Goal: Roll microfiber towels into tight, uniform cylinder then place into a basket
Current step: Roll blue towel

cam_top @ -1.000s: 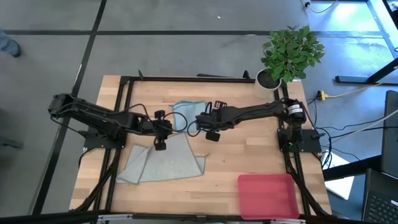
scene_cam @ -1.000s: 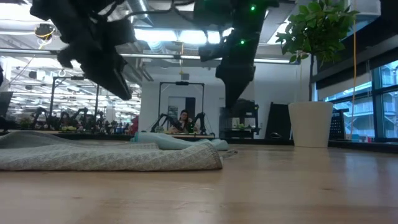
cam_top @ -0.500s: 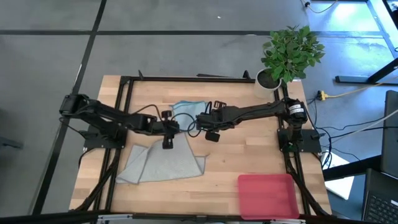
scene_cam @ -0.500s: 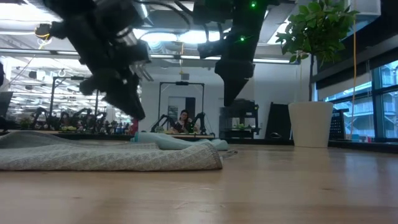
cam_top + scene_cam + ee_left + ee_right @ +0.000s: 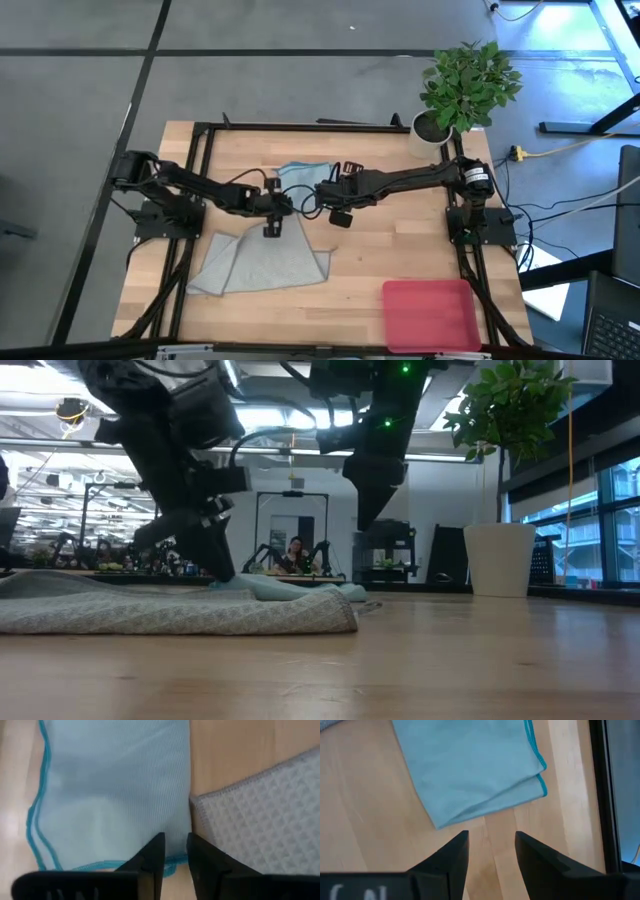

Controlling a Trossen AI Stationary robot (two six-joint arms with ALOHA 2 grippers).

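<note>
Left wrist view shows my left gripper (image 5: 175, 851) slightly parted over the teal towel's (image 5: 115, 790) six-o'clock hem; right gripper (image 5: 490, 851) is partly open above bare wood beside the towel.

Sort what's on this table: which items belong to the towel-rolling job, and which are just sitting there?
Part of the job:
- light blue towel, partly folded, under the left gripper
- grey-green towel, lying loose toward the front
- pink basket, front right, nothing in it
- left gripper and right gripper

Just there:
- potted plant at the table's back right corner
</note>
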